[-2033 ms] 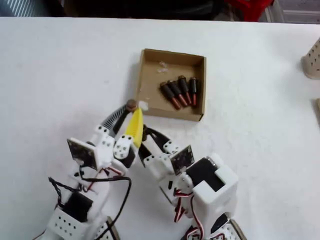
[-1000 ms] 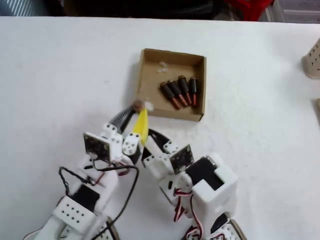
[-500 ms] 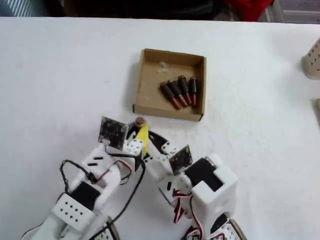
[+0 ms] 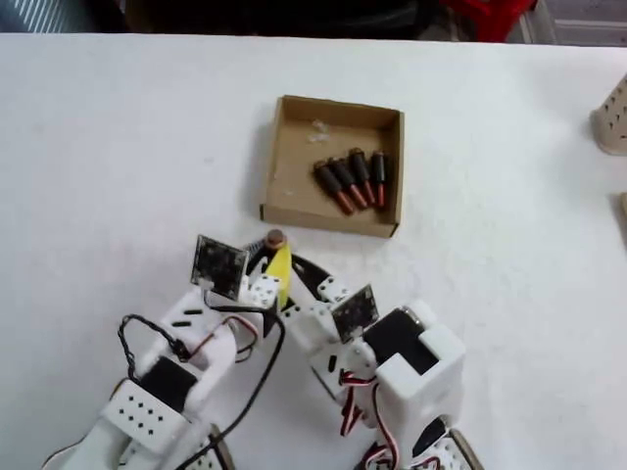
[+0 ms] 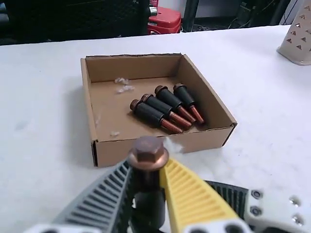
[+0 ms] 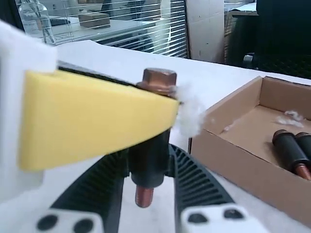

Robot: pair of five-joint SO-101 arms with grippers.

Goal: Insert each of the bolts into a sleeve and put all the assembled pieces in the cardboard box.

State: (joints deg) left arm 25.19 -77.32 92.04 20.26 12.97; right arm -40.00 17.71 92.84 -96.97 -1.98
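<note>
Left claw [image 5: 146, 167] and right claw [image 6: 147, 160] are both clamping the sleeved bolt [image 5: 148, 151]. In my judgement, the left should be releasing before the right is carrying it over the cardboard box [image 5: 204, 141].

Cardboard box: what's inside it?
Inside the cardboard box lie four assembled pieces side by side, plus white fluff scraps. The sleeves cover the bolt shanks; only heads and threaded tips show.

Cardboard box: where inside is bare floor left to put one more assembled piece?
In the cardboard box, bare floor runs along the left wall, beside the four assembled pieces; a narrower strip lies by the far wall, near white fluff. The right half is crowded.
</note>
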